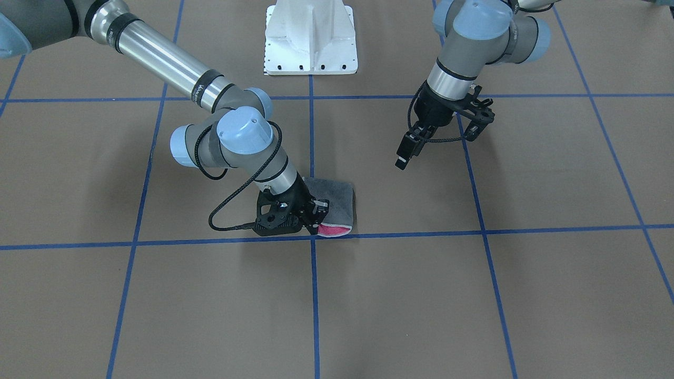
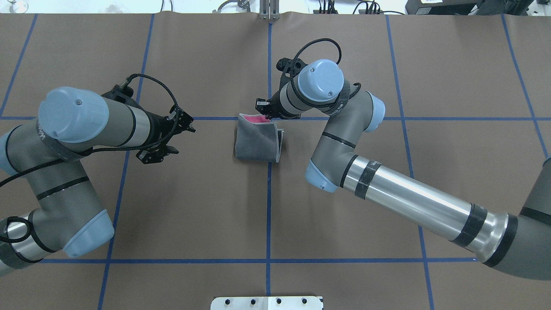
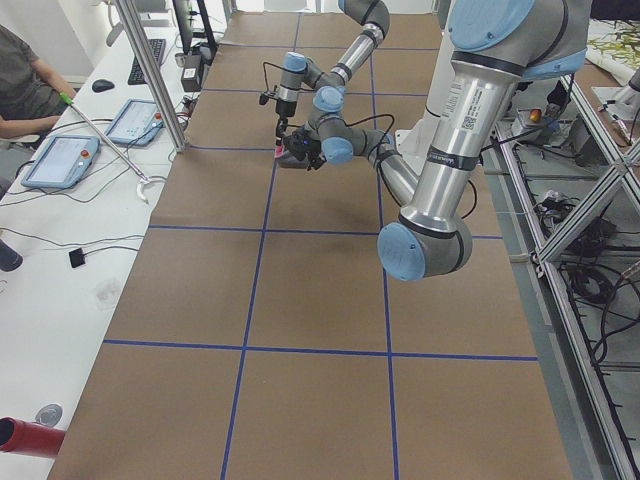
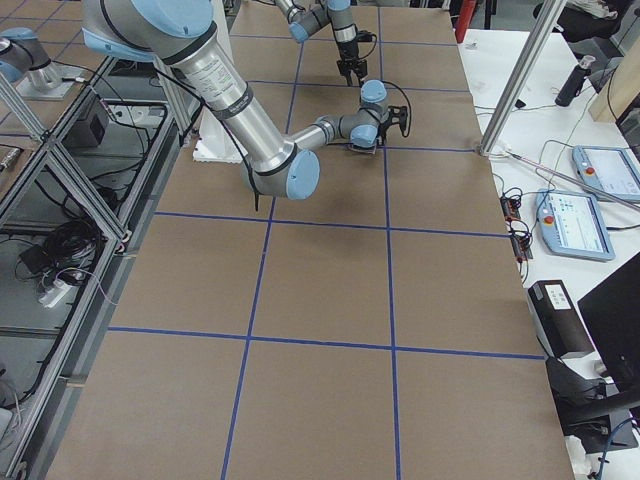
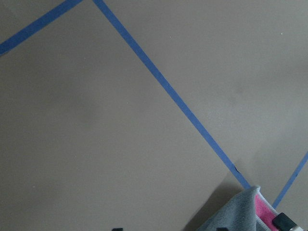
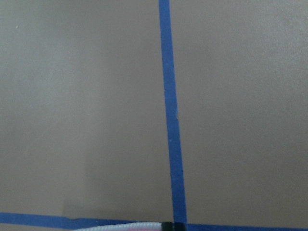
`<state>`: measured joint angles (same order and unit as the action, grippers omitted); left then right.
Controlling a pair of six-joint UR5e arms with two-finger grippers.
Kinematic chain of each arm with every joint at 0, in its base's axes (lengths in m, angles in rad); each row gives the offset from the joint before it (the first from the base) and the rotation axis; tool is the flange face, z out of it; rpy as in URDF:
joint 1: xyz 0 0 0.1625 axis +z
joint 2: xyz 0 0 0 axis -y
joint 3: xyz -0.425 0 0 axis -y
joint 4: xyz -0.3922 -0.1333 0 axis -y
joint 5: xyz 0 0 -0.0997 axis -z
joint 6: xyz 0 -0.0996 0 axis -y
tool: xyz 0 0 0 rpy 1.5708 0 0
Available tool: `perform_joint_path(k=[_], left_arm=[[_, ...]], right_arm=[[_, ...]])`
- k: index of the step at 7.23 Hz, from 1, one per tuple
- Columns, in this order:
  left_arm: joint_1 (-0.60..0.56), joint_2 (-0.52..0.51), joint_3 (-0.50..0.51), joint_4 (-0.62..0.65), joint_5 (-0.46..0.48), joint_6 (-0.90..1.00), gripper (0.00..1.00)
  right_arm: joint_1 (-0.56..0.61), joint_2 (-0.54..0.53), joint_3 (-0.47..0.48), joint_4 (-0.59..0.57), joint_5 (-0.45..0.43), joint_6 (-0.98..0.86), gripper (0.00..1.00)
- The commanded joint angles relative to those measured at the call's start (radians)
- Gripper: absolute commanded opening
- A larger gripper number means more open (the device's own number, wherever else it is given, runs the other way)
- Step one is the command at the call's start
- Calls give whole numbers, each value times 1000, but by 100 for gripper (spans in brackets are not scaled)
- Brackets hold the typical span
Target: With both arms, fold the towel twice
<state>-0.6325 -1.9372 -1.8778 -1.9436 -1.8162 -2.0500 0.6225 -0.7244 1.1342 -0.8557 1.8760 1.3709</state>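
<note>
The towel (image 2: pixel 257 142) lies folded near the table's middle, grey face outward, with a strip of pink showing at its far edge (image 1: pixel 333 229). My right gripper (image 2: pixel 263 110) sits low at that far edge, shut on the towel's raised top layer (image 1: pixel 320 218); the right wrist view shows only a sliver of light edging (image 6: pixel 125 224). My left gripper (image 2: pixel 185 140) hovers open above bare table, well off to the towel's left (image 1: pixel 406 152). A grey and pink corner of the towel (image 5: pixel 248 211) shows in the left wrist view.
Blue tape lines (image 2: pixel 268 206) grid the brown table. The white pedestal base (image 1: pixel 310 42) stands at the robot's side. A person (image 3: pixel 20 80) sits at a desk with tablets (image 3: pixel 60 160) beyond the far edge, behind an aluminium post (image 3: pixel 150 70).
</note>
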Motion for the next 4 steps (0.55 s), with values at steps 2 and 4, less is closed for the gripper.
perform_joint_path(k=[2,4], left_arm=[[-1,0,-1,2,0,-6,71],[0,0,-1,2,0,-6,71]], right_arm=[[-13,-46,75,-48,0,11,0],[-17,-66,99,-51,5,11,0]])
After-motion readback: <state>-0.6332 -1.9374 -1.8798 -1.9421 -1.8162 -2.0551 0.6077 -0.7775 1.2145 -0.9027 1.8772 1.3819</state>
